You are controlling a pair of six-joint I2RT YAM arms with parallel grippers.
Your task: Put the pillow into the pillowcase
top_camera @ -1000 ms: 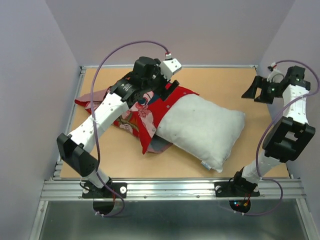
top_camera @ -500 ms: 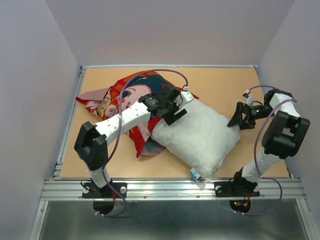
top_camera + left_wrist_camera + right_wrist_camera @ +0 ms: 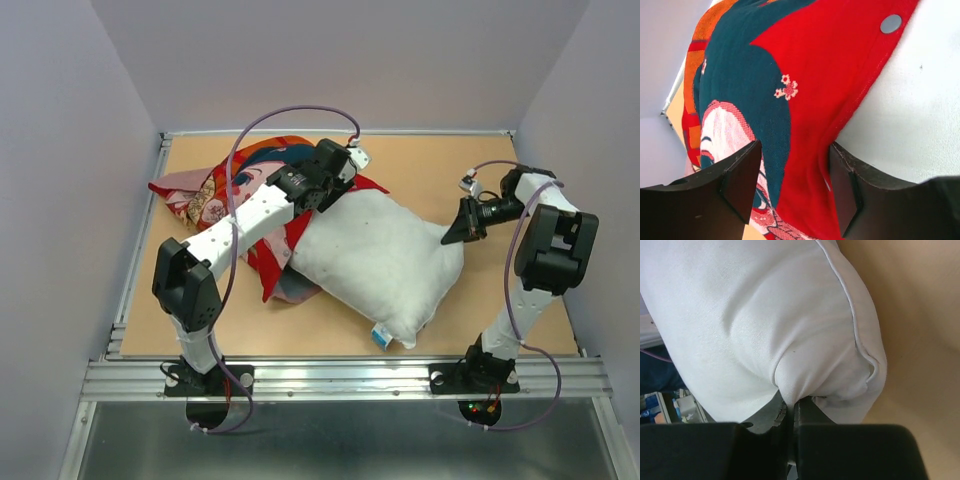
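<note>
**Now the right hand (image 3: 791, 407) grips the pillow (image 3: 375, 260)**

Apart a second ago, it is clamped on the right corner. The left hand (image 3: 792, 185), fingers apart, straddles the pillowcase (image 3: 805, 65) hem. The pillow lies on the desk (image 3: 430, 165), barely inside, seemingly ready for pushing.

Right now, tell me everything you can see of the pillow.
The pillow is plump, white, plain cloth with a piped seam and a small label at its near corner. It lies slantwise on the table, its left end under the red pillowcase edge. The right end effector is shut on a pinch of its right corner.
</note>
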